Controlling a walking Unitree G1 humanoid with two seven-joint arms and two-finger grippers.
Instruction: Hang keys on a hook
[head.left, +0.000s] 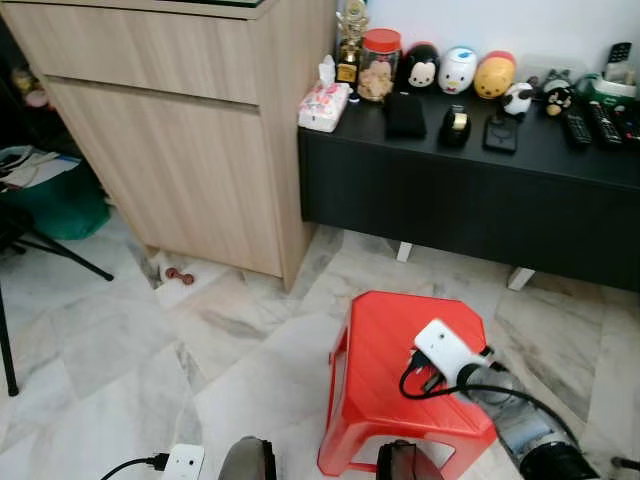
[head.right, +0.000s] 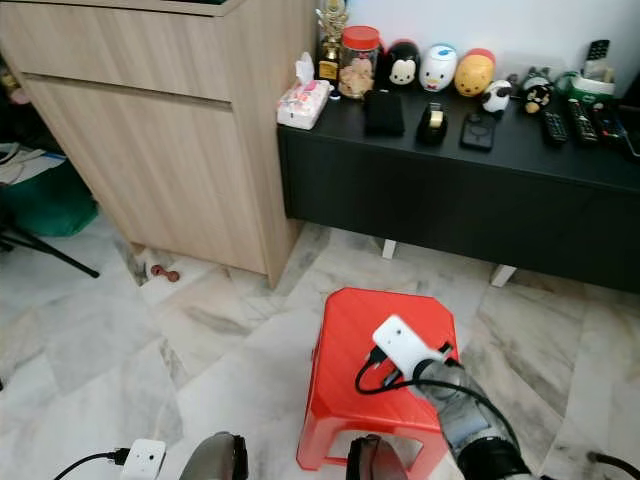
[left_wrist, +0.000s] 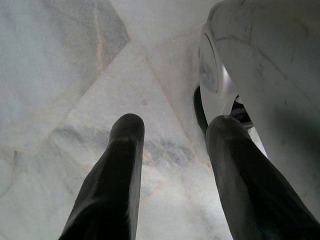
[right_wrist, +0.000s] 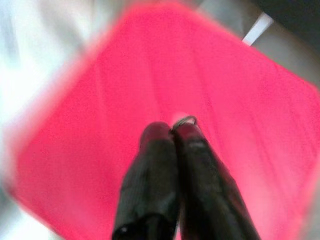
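Marble floor (head.left: 120, 350), one red stool (head.left: 385, 350). Right hand (right_wrist: 172, 131) clenched on one key ring (right_wrist: 184, 120) above stool; left hand (left_wrist: 172, 127) released.

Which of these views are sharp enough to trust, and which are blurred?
Both eye views are sharp and evenly lit across the red stool and black cabinet. The left wrist view is clear on the left gripper, open over the marble floor. The right wrist view is motion-blurred, right gripper shut on a small metal ring.
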